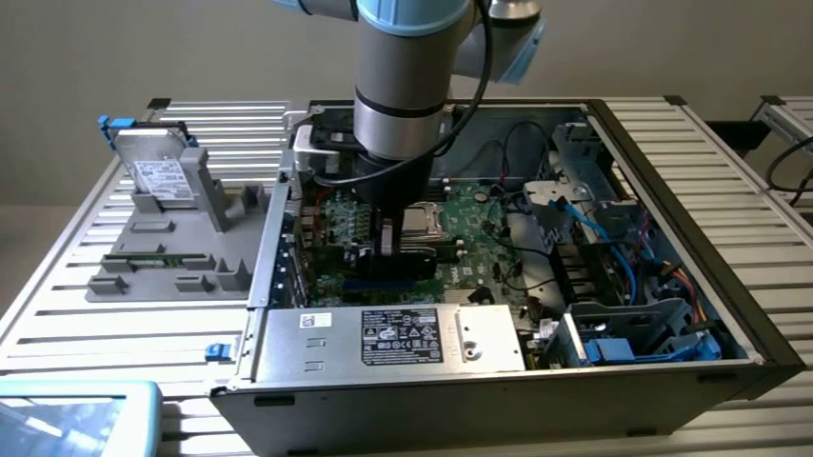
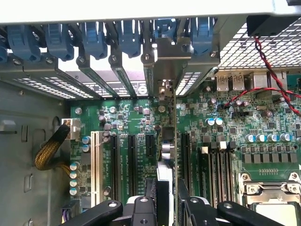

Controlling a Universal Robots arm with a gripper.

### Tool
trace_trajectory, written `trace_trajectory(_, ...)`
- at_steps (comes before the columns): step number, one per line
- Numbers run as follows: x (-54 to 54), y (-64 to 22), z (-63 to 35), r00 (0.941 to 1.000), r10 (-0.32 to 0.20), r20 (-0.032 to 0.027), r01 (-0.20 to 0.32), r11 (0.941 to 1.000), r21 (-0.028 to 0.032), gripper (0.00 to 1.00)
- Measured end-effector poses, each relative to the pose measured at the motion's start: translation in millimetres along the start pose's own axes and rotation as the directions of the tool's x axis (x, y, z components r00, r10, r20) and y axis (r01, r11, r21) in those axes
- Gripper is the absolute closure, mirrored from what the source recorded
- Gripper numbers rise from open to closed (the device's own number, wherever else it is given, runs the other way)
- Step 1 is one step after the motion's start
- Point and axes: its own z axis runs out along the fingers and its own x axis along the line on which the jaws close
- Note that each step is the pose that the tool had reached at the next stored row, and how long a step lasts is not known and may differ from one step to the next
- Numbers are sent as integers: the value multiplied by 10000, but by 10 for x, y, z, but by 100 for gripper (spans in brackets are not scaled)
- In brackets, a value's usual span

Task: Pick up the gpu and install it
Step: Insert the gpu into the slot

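The arm (image 1: 404, 86) is a thick round tube of matt silver-grey metal, and the joint covers (image 1: 406, 14) above it are light blue plastic. A dark seam goes around the tube, and its lower end is black. A thin black cable (image 1: 481, 57) lies along the side of the tube. The gripper (image 2: 165, 193) is also black. It has flat link bars on each side with round silver screw heads (image 2: 112, 205), and two narrow black fingers (image 2: 150, 190).
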Motion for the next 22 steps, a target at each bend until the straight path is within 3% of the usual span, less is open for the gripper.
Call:
trace_trajectory(4, -1, -1, 11, 10000, 1, -9, -1, 10000, 1, 72)
trace_trajectory(11, 0, -2, 24, 10000, 7, -76, -7, 10000, 3, 72)
trace_trajectory(22, -18, 2, 25, 10000, 9, -91, -9, 10000, 4, 72)
